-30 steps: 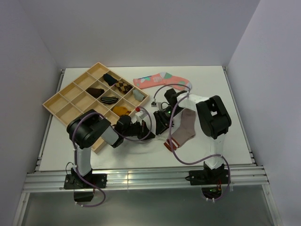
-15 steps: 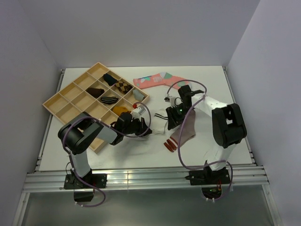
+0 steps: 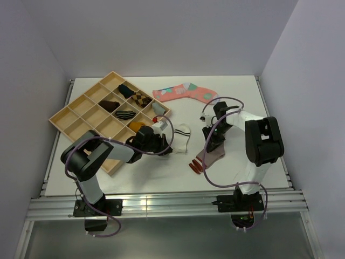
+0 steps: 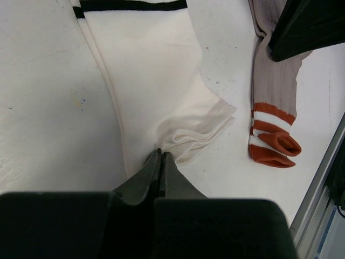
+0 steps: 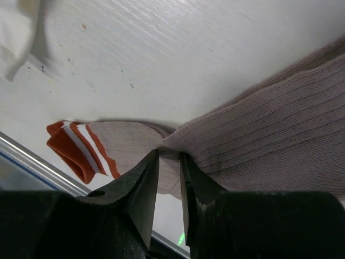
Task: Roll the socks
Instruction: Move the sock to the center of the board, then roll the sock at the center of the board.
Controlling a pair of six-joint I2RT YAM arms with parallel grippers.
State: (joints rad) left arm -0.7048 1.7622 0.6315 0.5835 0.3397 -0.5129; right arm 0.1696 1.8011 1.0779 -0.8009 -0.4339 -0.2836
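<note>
The white sock [image 3: 181, 136] lay flat near the middle of the bench [image 3: 242, 97]. It was a short, smooth-knit ankle sock with thin dark stripes near one end. Its other end was folded over into soft, rumpled layers. The left hand [image 4: 160, 154] was closed, its fingers pressed flat together with the tips touching that rumpled fold (the wrist view did not show whether any cloth was caught between them).

Just to the right lay the brown sock [image 3: 212, 149], apart from the white one. It was longer, of ribbed taupe knit, and its orange-red cuff with white bands pointed toward the near edge of the bench. The right hand [image 5: 168, 156] pinched a raised ridge of the ribbed fabric partway along the sock, with only a narrow gap between its fingers.

Farther back, a coral-pink sock [image 3: 183, 93] with teal and white patches lay stretched out. On the left sat a pale wooden tray [image 3: 69, 112] divided into square compartments, several of which held bundled socks.
</note>
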